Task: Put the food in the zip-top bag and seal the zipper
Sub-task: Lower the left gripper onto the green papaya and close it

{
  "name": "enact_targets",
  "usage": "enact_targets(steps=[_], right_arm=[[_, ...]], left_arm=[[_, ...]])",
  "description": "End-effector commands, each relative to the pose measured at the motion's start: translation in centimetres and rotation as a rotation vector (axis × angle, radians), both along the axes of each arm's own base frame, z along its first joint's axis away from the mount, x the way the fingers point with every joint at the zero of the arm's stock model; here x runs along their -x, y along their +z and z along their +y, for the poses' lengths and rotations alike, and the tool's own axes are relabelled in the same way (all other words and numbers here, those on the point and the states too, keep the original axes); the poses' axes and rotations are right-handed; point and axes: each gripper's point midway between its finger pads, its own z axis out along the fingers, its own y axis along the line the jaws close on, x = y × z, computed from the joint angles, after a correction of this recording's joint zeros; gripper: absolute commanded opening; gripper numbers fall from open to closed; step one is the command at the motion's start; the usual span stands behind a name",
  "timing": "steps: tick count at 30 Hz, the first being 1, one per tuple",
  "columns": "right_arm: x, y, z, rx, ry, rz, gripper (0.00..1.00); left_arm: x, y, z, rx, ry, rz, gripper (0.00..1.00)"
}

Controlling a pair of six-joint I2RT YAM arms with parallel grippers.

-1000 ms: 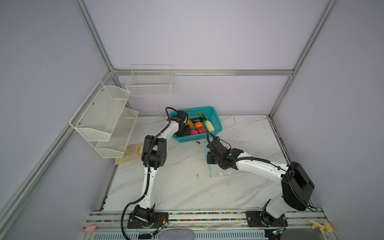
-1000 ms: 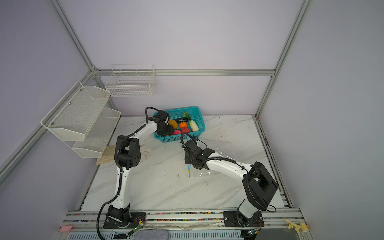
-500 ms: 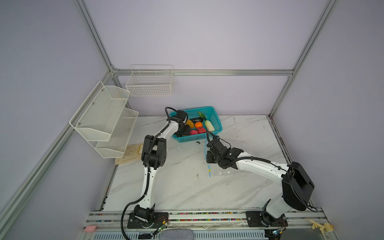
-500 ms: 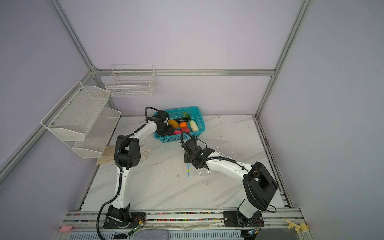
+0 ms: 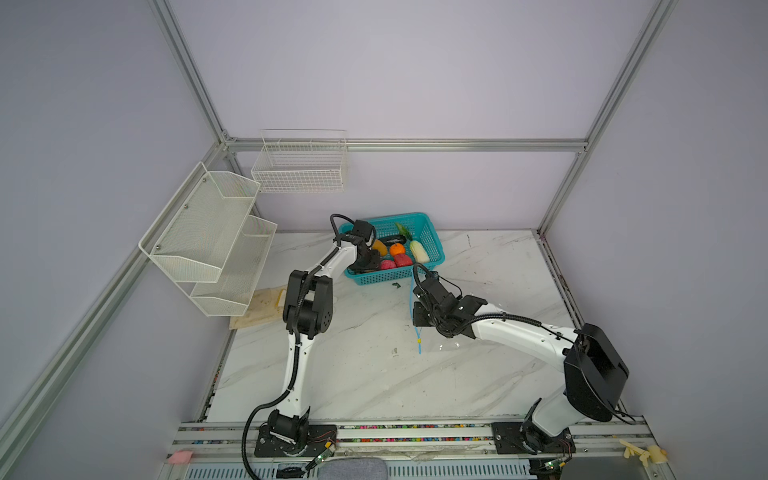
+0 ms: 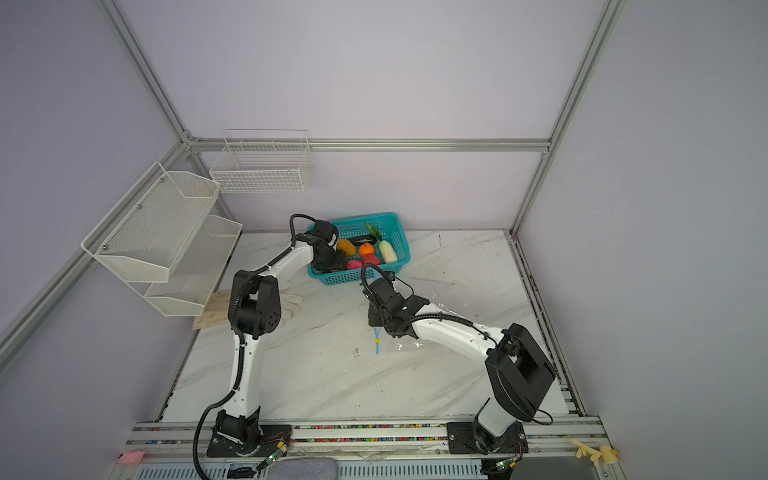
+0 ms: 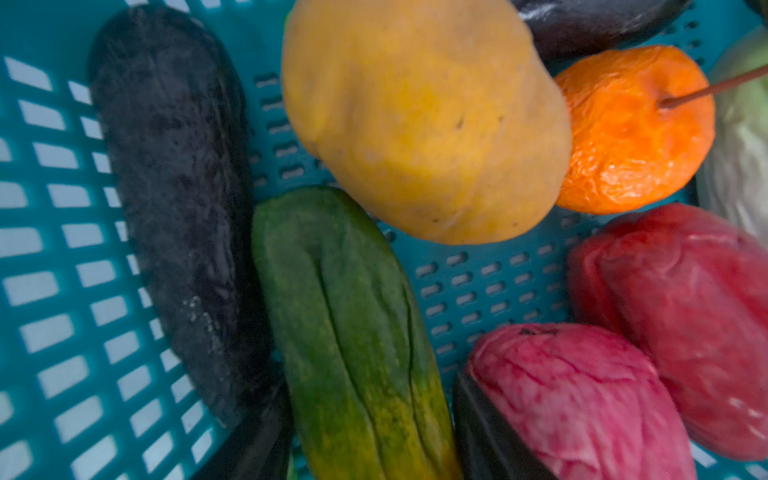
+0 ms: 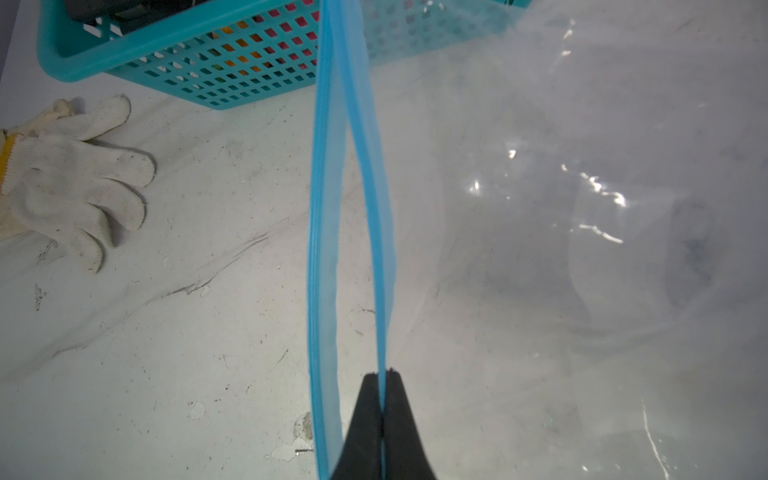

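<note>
Left fingers (image 6: 337, 262) dip into the teal basket (image 6: 345, 277) among the food (image 6: 365, 249); right fingers (image 6: 375, 318) sit at the zipper (image 6: 377, 347).

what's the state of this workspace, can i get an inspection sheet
surface: white marbled table, scuffed and chipped
job's things: food all in the teal basket; zip-top bag held up by its zipper edge in the right claw, no food seen in it, zipper parted
clutter: white glove and tan board near the left arm
grippers: left claw in the basket, fingers either side of the cucumber, grip unclear; right claw shut on one zipper strip
cables: black loops at both wrists, none seen snagged
surroundings: mesh shelf, wire rack on the back wall, metal frame
</note>
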Motion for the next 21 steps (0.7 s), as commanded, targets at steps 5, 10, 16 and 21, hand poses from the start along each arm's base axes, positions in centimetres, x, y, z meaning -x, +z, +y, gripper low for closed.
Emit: enact_targets(steps=[5,10,16,21], right_arm=[[-0.5,1.5,0.1,-0.025,-0.006,-0.028,0.00],[-0.4,1.6,0.1,-0.031,-0.007,-0.031,0.00],[-0.3,1.7,0.0,-0.039,-0.010,-0.033,0.00],[-0.3,1.8,-0.1,-0.041,-0.013,-0.036,0.00]], left_arm=[[-0.8,3.0,0.4,0.024,0.000,-0.071,0.53],[-0.7,4.6,0.6,0.041,0.010,-0.099,0.53],[-0.3,5.9,0.5,0.071,0.013,-0.121,0.51],[0.1,7.0,0.6,0.093,0.019,-0.137,0.50]])
